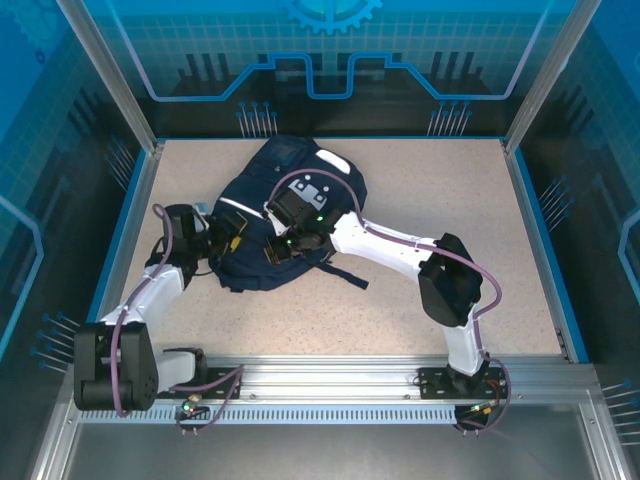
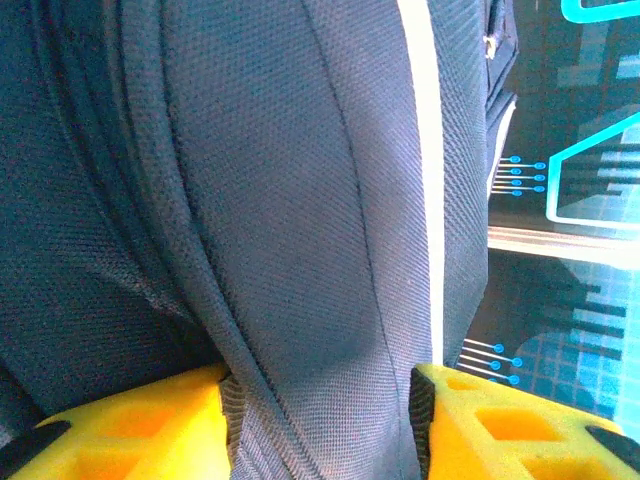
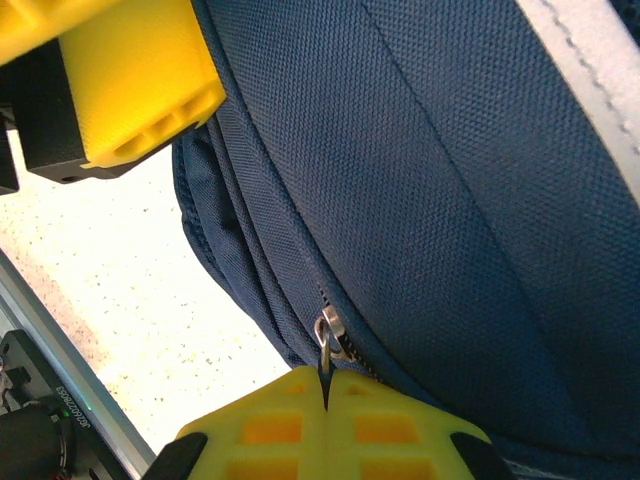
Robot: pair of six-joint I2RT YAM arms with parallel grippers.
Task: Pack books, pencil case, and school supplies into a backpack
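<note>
Top external view: the big navy-blue fabric backpack with white stripes (image 1: 285, 165) lies left of centre on the speckled beige table (image 1: 450, 190), both arms reaching onto its near side. Left wrist view: the left gripper (image 2: 320, 400) has its yellow jaws pinching a thick fold of that fabric. Right wrist view: the right gripper (image 3: 325, 385) is clenched on the small metal zip pull (image 3: 328, 330), so this looks like zip work. Whether anything is packed inside, I cannot tell.

White arm links (image 1: 385, 250), black joints (image 1: 450, 285), purple cables (image 1: 118, 370), yellow jaws.

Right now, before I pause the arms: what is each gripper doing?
Left gripper: closed on a fold of the backpack.
Right gripper: shut, pinching the zipper pull.
</note>
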